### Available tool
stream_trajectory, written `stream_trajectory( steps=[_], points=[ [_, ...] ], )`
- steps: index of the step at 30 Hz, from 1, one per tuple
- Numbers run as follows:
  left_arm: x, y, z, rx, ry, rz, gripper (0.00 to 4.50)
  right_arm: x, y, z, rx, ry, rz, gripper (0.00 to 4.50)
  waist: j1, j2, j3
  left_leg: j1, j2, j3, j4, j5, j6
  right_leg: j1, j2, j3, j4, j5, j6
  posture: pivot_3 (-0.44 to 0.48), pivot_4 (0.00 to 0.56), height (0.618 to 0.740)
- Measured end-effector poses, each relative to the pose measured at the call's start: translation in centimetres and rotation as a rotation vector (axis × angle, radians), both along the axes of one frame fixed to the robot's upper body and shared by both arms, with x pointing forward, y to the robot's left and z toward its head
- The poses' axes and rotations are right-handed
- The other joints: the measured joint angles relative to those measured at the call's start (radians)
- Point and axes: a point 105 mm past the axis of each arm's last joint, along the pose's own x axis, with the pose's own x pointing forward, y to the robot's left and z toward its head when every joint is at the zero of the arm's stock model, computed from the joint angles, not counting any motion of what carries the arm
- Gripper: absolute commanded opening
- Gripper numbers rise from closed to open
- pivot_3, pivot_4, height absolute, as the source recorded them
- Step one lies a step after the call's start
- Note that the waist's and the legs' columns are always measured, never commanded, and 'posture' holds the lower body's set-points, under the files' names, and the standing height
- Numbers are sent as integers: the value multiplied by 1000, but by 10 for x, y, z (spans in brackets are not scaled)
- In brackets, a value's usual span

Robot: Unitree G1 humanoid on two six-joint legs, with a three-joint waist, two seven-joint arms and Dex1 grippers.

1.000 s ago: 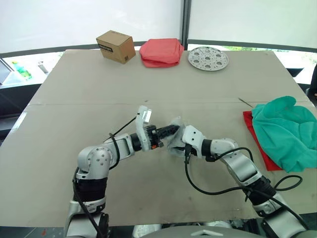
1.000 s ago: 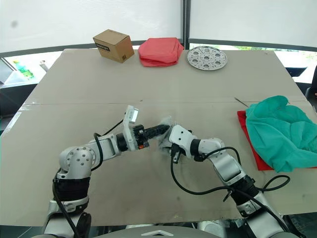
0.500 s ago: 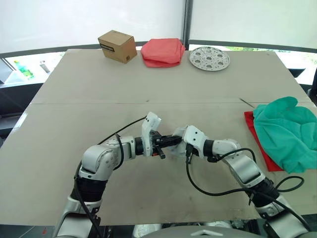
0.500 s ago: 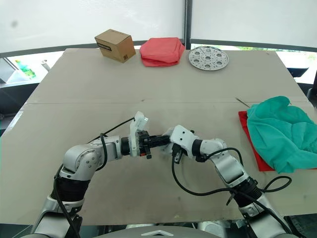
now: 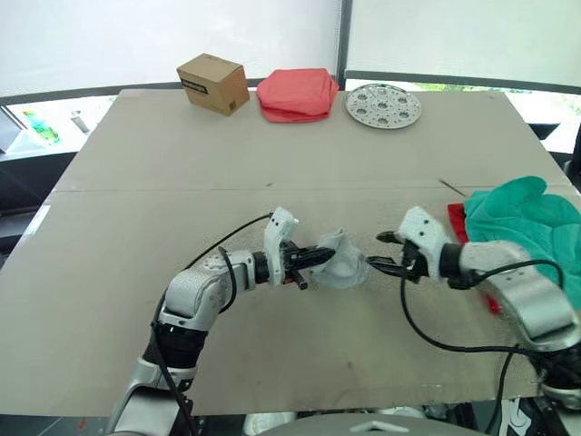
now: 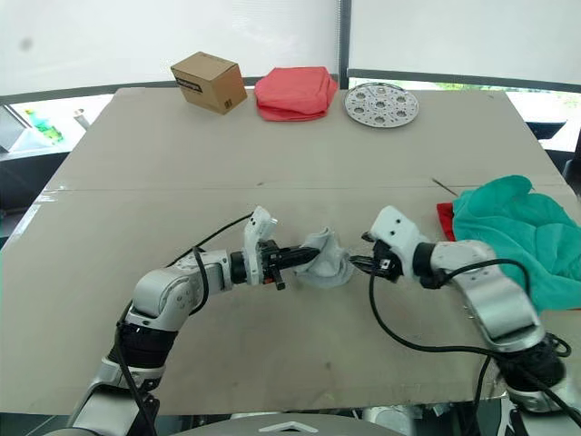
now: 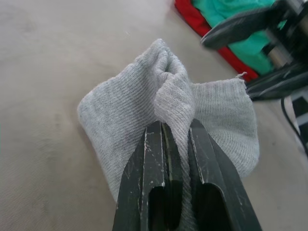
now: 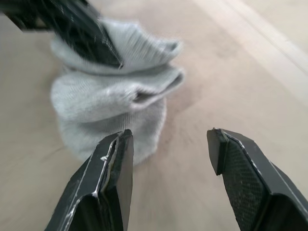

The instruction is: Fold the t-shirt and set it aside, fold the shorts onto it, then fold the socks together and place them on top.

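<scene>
Bunching into a soft ribbed lump near the middle of the left eye frame, the light grey socks (image 5: 340, 270) sit on the tabletop (image 5: 272, 154), pinched by the left end effector (image 5: 318, 257) from their left. The right end effector (image 5: 386, 251) hangs just right of them, fingers spread, not touching. At the right edge the teal shorts (image 5: 531, 222) lie heaped over the red t-shirt (image 5: 457, 221).

In the left wrist view, both black fingers (image 7: 154, 159) clamp a raised fold of sock.

In the right wrist view, the parted fingers (image 8: 118, 163) frame mostly bare tabletop, the bundle lying beyond the left one.
</scene>
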Motion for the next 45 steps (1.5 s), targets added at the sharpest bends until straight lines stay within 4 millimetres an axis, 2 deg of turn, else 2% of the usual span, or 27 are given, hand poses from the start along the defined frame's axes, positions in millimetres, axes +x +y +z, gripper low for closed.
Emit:
stream_trajectory(
  steps=[6, 8, 9, 11, 12, 13, 16, 20, 22, 26, 29, 33, 38, 41, 43, 45],
  points=[
    [-1, -17, -1, 103, -120, -86, 0, -3, -12, 4, 37, 21, -76, 2603, 2, -1, 1, -1, 0, 0, 0, 0, 0, 0, -1, 0, 0, 0, 0, 0, 150, 740],
    [5, -22, 0, 158, -192, -109, 0, 9, -2, 19, 107, -32, -113, 2603, -2, -1, 1, 0, 0, 0, 0, 0, 0, 0, 0, 1, 0, 0, 1, 0, 150, 740],
    [6, -24, 1, 162, -202, -123, 878, 13, 4, 27, 136, -59, -117, 2644, -3, -1, 2, 0, 0, 0, 0, 0, 0, -1, 1, 2, 0, 0, 1, 0, 150, 740],
    [3, -26, 1, 156, -208, -169, 1606, 27, 19, 41, 179, -110, -124, 2644, -6, -1, 2, 1, 0, 0, 0, 0, 0, -1, 2, 2, 1, 0, 0, 0, 150, 740],
    [1, -29, 1, 149, -208, -189, 2161, 31, 25, 45, 183, -124, -118, 2644, -4, -1, 2, 0, 0, 0, 0, 0, 0, -2, 2, 1, 1, 0, 0, 0, 150, 740],
    [0, -29, 0, 147, -212, -201, 2445, 34, 31, 44, 177, -123, -108, 2644, -1, -1, 2, 0, 0, -1, 0, 0, 0, -2, 2, 1, 1, 1, 1, 0, 150, 740],
    [-3, -26, 5, 113, -211, -222, 2445, 42, 46, 31, 152, -93, -76, 2644, 0, -1, 2, -3, 0, -1, 0, 0, 1, -2, 1, 0, 0, 2, 3, 0, 150, 740],
    [-8, -9, 22, 31, -187, -227, 2445, 50, 48, 17, 101, -84, -55, 2644, -4, -2, 3, -3, -1, 0, 1, 0, 1, -3, 1, 2, 0, 3, 4, 0, 150, 740],
    [-18, 0, 29, 3, -164, -255, 2445, 52, 51, 14, 64, -99, -22, 2644, -4, -1, 3, -3, -1, 0, 0, 0, 1, -3, 1, 2, 0, 2, 5, 0, 150, 740],
    [-36, 9, 33, -19, -117, -299, 2445, 43, 49, -8, -57, -90, 64, 2644, 0, -1, 4, -2, 0, -1, 0, 0, 1, -2, 1, 1, 0, 1, 5, 0, 150, 740],
    [-35, 11, 35, -35, -112, -264, 2445, 32, 38, -22, -102, -56, 89, 2644, 3, -1, 5, -4, -2, -1, 1, 0, 1, -2, 0, 0, 0, 1, 5, 0, 150, 740],
    [-25, 4, 33, -31, -134, -223, 2445, 22, 27, -16, -127, -78, 101, 2644, 0, -1, 5, -2, -2, -1, 2, -1, 1, -1, 0, 1, 0, 2, 6, 0, 150, 740],
    [-19, -9, 15, 18, -92, -251, 2445, 19, 18, -7, -109, -110, 48, 2644, -2, -1, 5, -2, -1, -1, 1, -1, 1, -1, 2, 1, 1, 2, 6, 0, 150, 740],
    [-13, -15, -2, 121, -119, -294, 2445, 21, 16, 5, -35, -121, -23, 2644, 0, -1, 5, -1, -1, -1, 1, 0, 1, -1, 3, 1, 1, 2, 6, 0, 150, 740],
    [-9, -21, -4, 153, -167, -327, 2445, 19, 14, 8, -6, -100, -57, 2644, 2, -2, 5, -1, -1, -1, 1, -1, 1, 0, 1, 1, 0, 1, 5, 0, 150, 740],
    [-6, -24, -6, 164, -191, -340, 2536, 17, 13, 7, 28, -67, -80, 3196, 4, -2, 4, -1, -1, -1, 2, -1, 1, 0, 0, 1, 1, 0, 3, 0, 150, 740]
  ],
)
